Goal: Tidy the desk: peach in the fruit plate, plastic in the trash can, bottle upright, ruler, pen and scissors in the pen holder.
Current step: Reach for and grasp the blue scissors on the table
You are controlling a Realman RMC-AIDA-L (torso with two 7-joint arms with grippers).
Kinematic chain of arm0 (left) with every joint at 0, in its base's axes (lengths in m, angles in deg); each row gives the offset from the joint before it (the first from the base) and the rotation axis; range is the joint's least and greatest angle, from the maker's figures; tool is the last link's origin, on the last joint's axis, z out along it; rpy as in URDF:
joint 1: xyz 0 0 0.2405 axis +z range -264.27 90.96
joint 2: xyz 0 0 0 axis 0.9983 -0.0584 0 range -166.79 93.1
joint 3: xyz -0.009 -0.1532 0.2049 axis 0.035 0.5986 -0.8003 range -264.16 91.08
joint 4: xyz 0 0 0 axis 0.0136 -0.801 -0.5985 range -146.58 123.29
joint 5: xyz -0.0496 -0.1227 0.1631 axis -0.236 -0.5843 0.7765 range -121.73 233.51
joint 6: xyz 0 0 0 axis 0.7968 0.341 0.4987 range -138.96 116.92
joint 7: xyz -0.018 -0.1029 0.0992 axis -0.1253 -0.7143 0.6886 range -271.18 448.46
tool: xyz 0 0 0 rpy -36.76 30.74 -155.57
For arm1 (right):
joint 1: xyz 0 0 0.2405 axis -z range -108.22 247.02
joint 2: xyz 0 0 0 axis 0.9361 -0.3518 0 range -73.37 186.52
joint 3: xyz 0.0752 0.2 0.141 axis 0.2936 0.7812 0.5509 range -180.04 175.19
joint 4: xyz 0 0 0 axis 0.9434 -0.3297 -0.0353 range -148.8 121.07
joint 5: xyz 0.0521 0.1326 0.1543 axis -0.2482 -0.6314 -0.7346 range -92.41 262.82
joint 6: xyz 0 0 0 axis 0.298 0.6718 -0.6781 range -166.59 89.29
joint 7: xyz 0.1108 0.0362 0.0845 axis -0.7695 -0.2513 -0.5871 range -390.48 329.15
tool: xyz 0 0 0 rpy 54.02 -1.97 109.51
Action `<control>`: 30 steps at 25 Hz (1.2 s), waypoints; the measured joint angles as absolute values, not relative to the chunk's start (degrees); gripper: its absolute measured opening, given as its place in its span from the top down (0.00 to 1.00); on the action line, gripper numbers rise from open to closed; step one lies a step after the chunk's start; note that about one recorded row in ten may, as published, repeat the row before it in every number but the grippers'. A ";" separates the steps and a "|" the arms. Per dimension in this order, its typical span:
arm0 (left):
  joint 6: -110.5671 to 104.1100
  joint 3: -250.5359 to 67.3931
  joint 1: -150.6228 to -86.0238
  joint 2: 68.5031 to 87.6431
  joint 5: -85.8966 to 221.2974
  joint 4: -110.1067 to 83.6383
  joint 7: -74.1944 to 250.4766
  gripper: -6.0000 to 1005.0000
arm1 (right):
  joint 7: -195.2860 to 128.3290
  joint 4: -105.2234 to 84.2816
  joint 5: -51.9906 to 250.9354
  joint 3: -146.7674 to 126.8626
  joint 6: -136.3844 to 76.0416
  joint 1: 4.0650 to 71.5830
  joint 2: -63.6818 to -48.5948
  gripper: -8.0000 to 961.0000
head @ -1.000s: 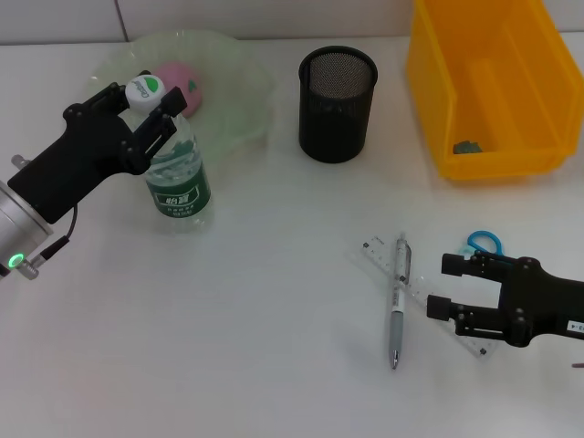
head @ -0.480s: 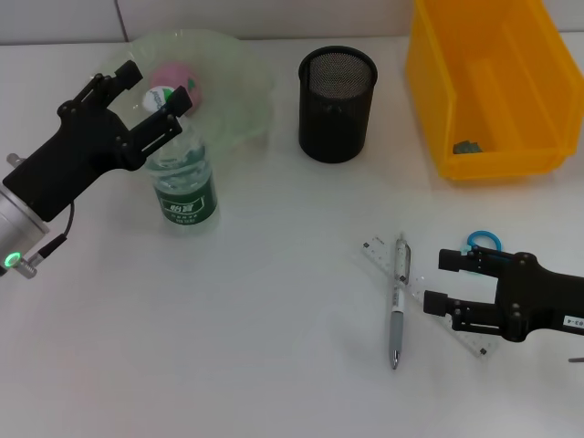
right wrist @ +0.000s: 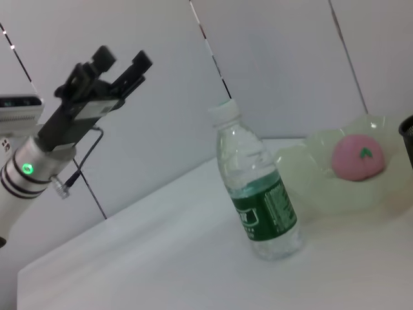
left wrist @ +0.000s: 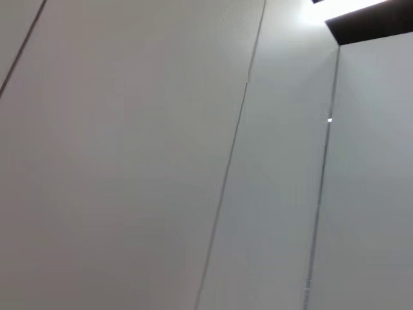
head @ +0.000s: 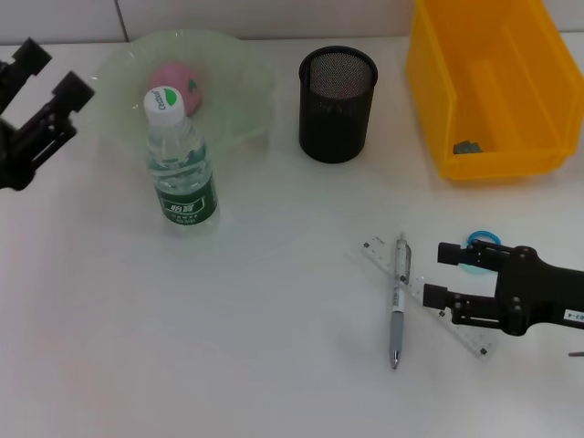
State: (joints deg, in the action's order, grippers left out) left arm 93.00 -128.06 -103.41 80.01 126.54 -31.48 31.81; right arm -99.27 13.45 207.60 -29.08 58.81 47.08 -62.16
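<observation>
Stationery is my next job, I judge: the bottle point(head: 181, 155) stands upright on the tabletop point(head: 228, 319) just in front of the fruit plate point(head: 233, 82), the peach point(head: 178, 82) lies in that plate, and something small and dark, perhaps the plastic, sits in the yellow bin point(head: 479, 82).

My right gripper point(head: 442, 276) hangs low beside the ruler point(head: 415, 287), jaws spread wide with nothing between them. The pen point(head: 399, 301) lies across the ruler, and the scissors point(head: 482, 245) show only a blue handle loop past the gripper's body. My left gripper point(head: 41, 78) is up at the far left edge, jaws parted and empty, well apart from the bottle.

To do this well I would take the pen first, since it lies on top; pinching it across its barrel should keep the ruler from being dragged. The flat ruler will likely be hard to get under.

The pen holder point(head: 338, 91) stands between plate and bin, its mouth unobstructed. The bin wall is near the carry path, so I'd lift high.
</observation>
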 joint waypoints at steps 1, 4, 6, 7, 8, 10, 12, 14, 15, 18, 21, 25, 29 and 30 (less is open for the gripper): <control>94.07 -128.35 -102.93 79.45 127.02 -31.60 30.77 0.18 | -99.31 13.48 207.56 -28.92 59.08 46.93 -62.16 0.19; 97.58 -129.54 -102.13 78.39 131.40 -31.69 30.06 0.18 | -99.35 13.64 207.41 -28.75 59.87 46.65 -62.17 0.19; 98.93 -130.62 -102.09 77.83 136.21 -32.41 30.30 0.18 | -99.38 13.69 207.39 -28.74 60.23 46.34 -62.15 0.19; 99.17 -131.18 -102.20 77.57 139.25 -33.01 30.44 0.18 | -99.40 13.73 207.39 -28.73 60.44 46.21 -62.11 0.19; 99.17 -131.18 -102.20 77.57 139.25 -33.01 30.44 0.18 | -99.60 13.80 207.38 -28.70 60.94 45.98 -61.99 0.19; 99.36 -132.11 -102.51 77.45 144.59 -33.99 30.56 0.18 | -100.21 13.96 207.34 -28.59 61.85 45.63 -61.69 0.19; 99.31 -132.58 -102.79 77.63 147.25 -34.39 30.62 0.18 | -101.69 14.27 207.30 -28.56 62.53 44.94 -61.27 0.19; 98.24 -133.35 -103.80 78.62 152.07 -34.73 31.01 0.18 | -104.55 15.71 207.33 -28.84 62.77 44.23 -60.55 0.19; 98.24 -133.35 -103.80 78.62 152.07 -34.73 31.01 0.18 | -106.09 16.61 207.42 -28.99 62.85 43.91 -60.25 0.19; 91.93 -133.63 -108.24 81.69 161.23 -33.09 32.72 0.18 | -112.73 21.36 208.07 -30.53 63.48 42.87 -59.30 0.19; 87.66 -134.90 -112.17 81.93 163.02 -28.27 34.13 0.18 | -120.02 27.81 208.27 -34.21 65.61 42.28 -58.51 0.19; 84.77 -136.95 -114.81 82.04 163.04 -26.12 34.46 0.18 | -130.18 38.64 208.97 -39.48 68.83 42.05 -58.30 0.19; 83.51 -137.22 -115.76 82.24 162.98 -25.90 34.48 0.18 | -142.00 49.37 214.36 -46.31 69.55 41.40 -58.60 0.19; 83.27 -137.22 -115.88 82.24 162.99 -25.83 34.48 0.18 | -145.06 52.16 216.70 -47.97 69.62 40.99 -58.92 0.19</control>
